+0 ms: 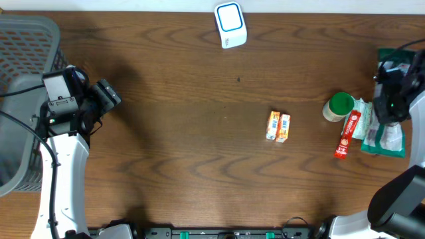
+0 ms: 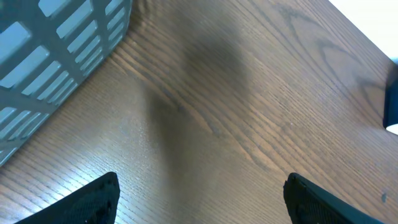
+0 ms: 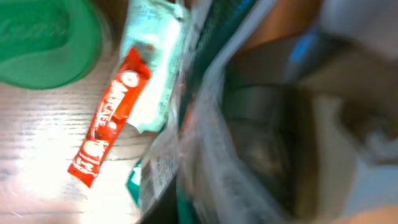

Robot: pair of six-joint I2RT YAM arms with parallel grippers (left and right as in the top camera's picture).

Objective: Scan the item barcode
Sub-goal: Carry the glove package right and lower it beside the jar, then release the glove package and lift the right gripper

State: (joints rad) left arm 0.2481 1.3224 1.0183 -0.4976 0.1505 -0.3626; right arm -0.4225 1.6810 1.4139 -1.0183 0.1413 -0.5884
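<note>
The barcode scanner (image 1: 230,25), white with a blue square, stands at the table's far edge. Several items lie at the right: a green-lidded tub (image 1: 340,106), a red sachet (image 1: 345,135), a pale packet (image 1: 362,116) and a green and white packet (image 1: 385,138). My right gripper (image 1: 388,106) hangs over this pile. Its wrist view is blurred, with the green and white packet pressed close to the camera, so its jaws do not show. An orange twin box (image 1: 278,126) lies mid-table. My left gripper (image 2: 202,193) is open over bare wood at the left.
A grey plastic basket (image 1: 26,40) stands at the far left beside the left arm, its wall in the left wrist view (image 2: 56,50). The tub lid (image 3: 43,40) and the red sachet (image 3: 106,118) show left of the packet in the right wrist view.
</note>
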